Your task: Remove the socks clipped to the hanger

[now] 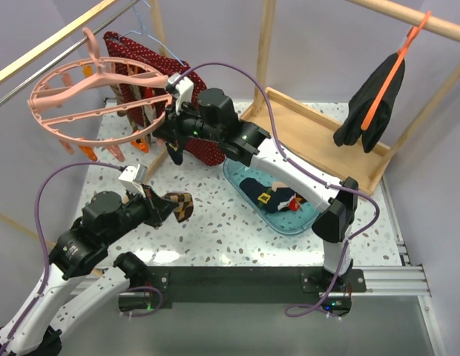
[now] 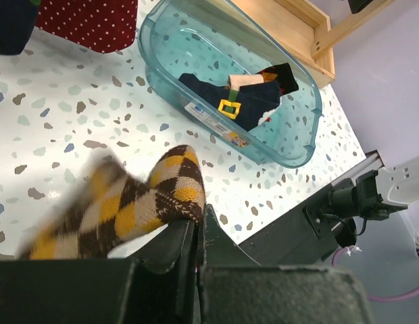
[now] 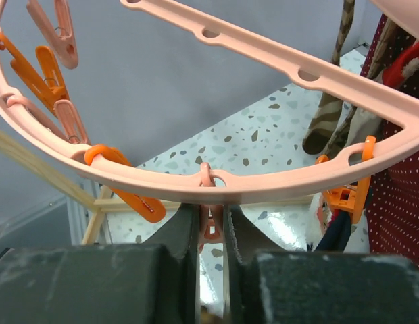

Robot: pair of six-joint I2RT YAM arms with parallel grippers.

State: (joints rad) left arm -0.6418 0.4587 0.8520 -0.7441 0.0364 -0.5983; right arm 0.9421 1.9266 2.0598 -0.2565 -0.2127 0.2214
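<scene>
The round pink hanger [image 1: 89, 89] hangs at the back left, its ring [image 3: 263, 57] crossing the right wrist view. My right gripper [image 1: 169, 127] [image 3: 211, 210] is right under the ring, shut on a small pink clip [image 3: 211, 233]. Socks still hang from clips at the right: a brown-and-tan one [image 3: 331, 115] and a dark navy one [image 3: 334, 233] under an orange clip [image 3: 346, 196]. My left gripper [image 1: 165, 206] [image 2: 199, 216] is well above the table, shut on a brown-and-yellow argyle sock [image 2: 128, 202] [image 1: 182, 204].
A clear teal bin [image 1: 308, 222] [image 2: 301, 148] holds navy socks [image 1: 271, 194] [image 2: 230, 94]. A red white-dotted cloth [image 1: 204, 144] hangs behind the right gripper. A black garment [image 1: 371, 104] on an orange hanger [image 1: 393, 70] hangs at the back right, above a wooden frame [image 1: 311, 122].
</scene>
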